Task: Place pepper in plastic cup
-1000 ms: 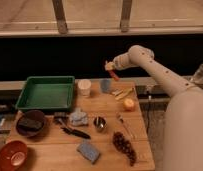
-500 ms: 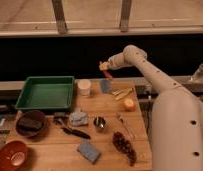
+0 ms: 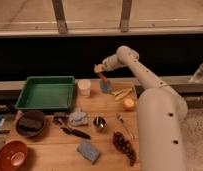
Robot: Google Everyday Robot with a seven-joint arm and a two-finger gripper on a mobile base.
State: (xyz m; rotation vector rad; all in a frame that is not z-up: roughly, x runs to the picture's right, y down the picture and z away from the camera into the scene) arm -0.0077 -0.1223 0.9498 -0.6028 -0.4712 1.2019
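Note:
My gripper (image 3: 100, 69) is at the back of the wooden table, just above the grey-blue plastic cup (image 3: 105, 86). It is shut on the slim orange-red pepper (image 3: 104, 77), which hangs tip-down over the cup's mouth. The pepper's lower end is right at the cup's rim; I cannot tell whether it is inside. The cup stands upright, to the right of a cream-white cup (image 3: 84, 87).
A green tray (image 3: 45, 93) sits at the back left. Pale yellow sticks (image 3: 121, 93) and an orange fruit (image 3: 129, 104) lie right of the cup. A metal cup (image 3: 99, 122), dark bowl (image 3: 30, 123), red bowl (image 3: 11, 156), sponge (image 3: 88, 151) and grapes (image 3: 124, 145) fill the front.
My gripper has moved left and slightly down with the pepper, from right of the plastic cup to directly above it.

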